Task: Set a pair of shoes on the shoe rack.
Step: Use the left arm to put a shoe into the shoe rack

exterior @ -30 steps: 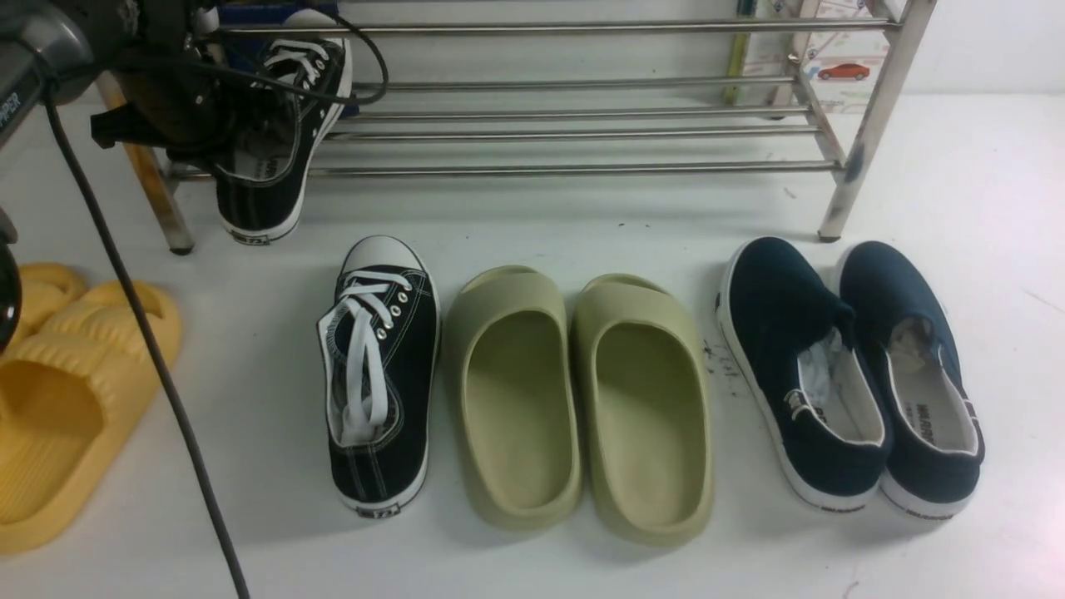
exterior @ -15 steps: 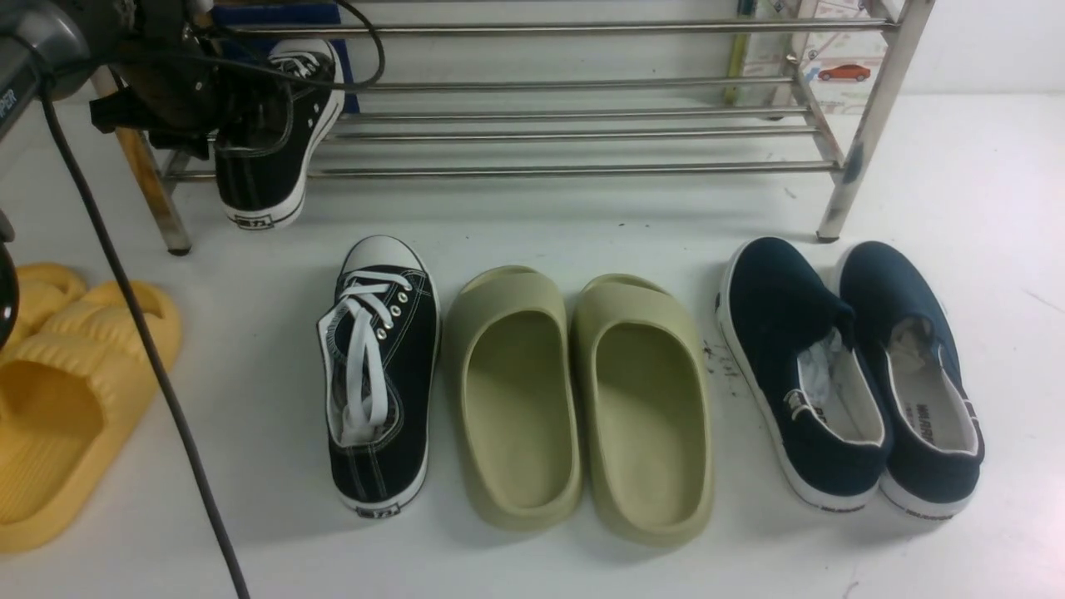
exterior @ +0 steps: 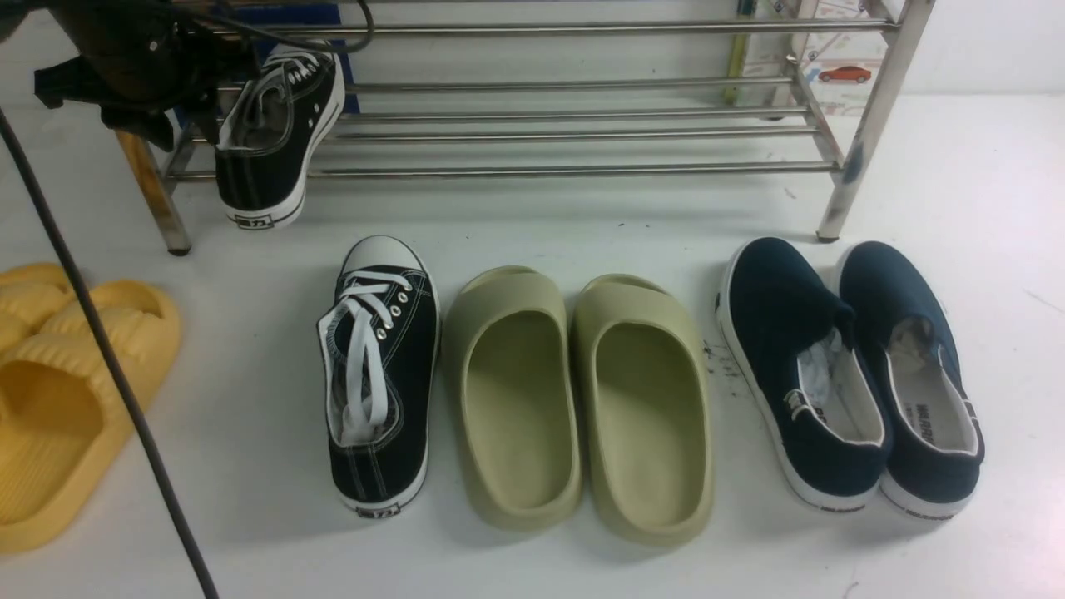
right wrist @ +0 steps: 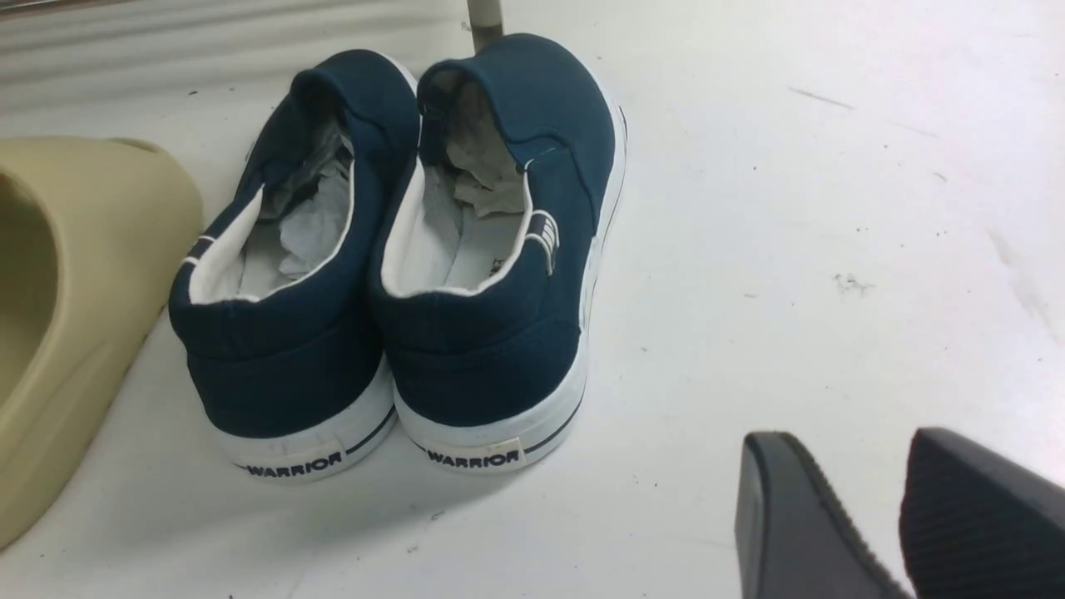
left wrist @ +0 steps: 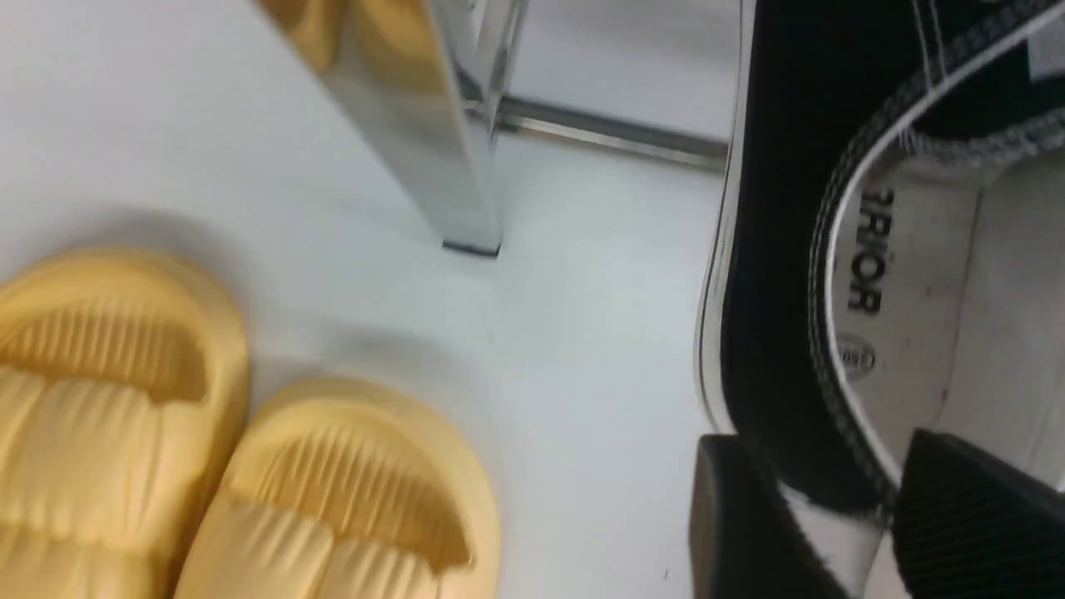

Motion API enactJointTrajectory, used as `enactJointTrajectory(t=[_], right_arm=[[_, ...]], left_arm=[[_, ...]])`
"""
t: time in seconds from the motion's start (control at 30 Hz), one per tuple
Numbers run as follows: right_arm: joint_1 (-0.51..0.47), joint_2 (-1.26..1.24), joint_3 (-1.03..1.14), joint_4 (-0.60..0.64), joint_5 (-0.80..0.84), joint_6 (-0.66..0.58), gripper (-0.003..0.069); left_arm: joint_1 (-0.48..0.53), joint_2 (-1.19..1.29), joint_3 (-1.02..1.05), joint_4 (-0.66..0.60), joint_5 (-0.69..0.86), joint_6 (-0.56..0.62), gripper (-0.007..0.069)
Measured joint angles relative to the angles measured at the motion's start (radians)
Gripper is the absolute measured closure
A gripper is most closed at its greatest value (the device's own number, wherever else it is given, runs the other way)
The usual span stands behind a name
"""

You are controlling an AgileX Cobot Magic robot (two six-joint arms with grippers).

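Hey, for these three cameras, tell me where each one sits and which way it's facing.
Front view: between the two arms, looking forward at the shoe rack and footwear; part of the left arm shows.
Left wrist view: on the left wrist, looking down at a rack leg, a black sneaker and yellow slippers; its jaws show.
Right wrist view: on the right wrist, facing the navy shoes; its jaws show.
Both wrist views share footwear with the front view.

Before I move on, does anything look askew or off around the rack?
One thing: the black sneaker on the rack sits slanted, its heel overhanging the front bar. I see no spill or damage.
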Motion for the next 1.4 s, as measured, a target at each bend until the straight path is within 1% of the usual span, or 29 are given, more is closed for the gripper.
enactJointTrajectory(t=[0.1,0.17,0.27,0.37,0.43,0.47,0.53,0.57,0.63,0.67,0.77,0.83,0.87,1.07,1.13,1.27,1.4], right_arm=[[0.000,0.000,0.000,0.000,0.000,0.000,0.0419],[0.000,0.000,0.000,0.000,0.000,0.000,0.0419],[0.000,0.000,0.000,0.000,0.000,0.000,0.0419],[0.000,0.000,0.000,0.000,0.000,0.000,0.0419],[0.000,0.000,0.000,0.000,0.000,0.000,0.0419],[0.000,0.000,0.000,0.000,0.000,0.000,0.0419],[0.000,0.000,0.000,0.000,0.000,0.000,0.0419],[0.000,0.000,0.000,0.000,0.000,0.000,0.0419],[0.000,0.000,0.000,0.000,0.000,0.000,0.0419],[0.000,0.000,0.000,0.000,0.000,0.000,0.0419],[0.000,0.000,0.000,0.000,0.000,0.000,0.0419],[0.000,0.000,0.000,0.000,0.000,0.000,0.0419],[0.000,0.000,0.000,0.000,0.000,0.000,0.0419],[0.000,0.000,0.000,0.000,0.000,0.000,0.0419],[0.000,0.000,0.000,0.000,0.000,0.000,0.0419],[0.000,0.000,0.000,0.000,0.000,0.000,0.0419],[0.000,0.000,0.000,0.000,0.000,0.000,0.0419]], left_arm=[[0.000,-0.024,0.000,0.000,0.064,0.019,0.0485],[0.000,-0.038,0.001,-0.005,0.078,0.034,0.0554],[0.000,-0.076,0.037,-0.028,0.079,0.045,0.0634],[0.002,-0.156,0.136,-0.060,0.080,0.052,0.0638],[0.003,-0.240,0.253,-0.070,0.056,0.055,0.0638],[0.003,-0.240,0.265,-0.069,0.051,0.055,0.0638],[0.004,-0.341,0.419,-0.076,-0.021,0.055,0.0638],[0.004,-0.347,0.442,-0.076,-0.033,0.055,0.0638],[0.004,-0.390,0.569,-0.100,-0.104,0.069,0.0638],[0.004,-0.390,0.577,-0.103,-0.109,0.071,0.0638],[0.005,-0.377,0.671,-0.163,-0.173,0.115,0.0638],[0.005,-0.360,0.681,-0.189,-0.194,0.132,0.0638],[0.005,-0.337,0.685,-0.211,-0.228,0.149,0.0638],[0.005,-0.257,0.681,-0.218,-0.399,0.156,0.0638],[0.005,-0.236,0.659,-0.218,-0.415,0.156,0.0638],[0.005,-0.160,0.545,-0.218,-0.418,0.156,0.0638],[0.005,-0.072,0.398,-0.212,-0.341,0.156,0.0638]])
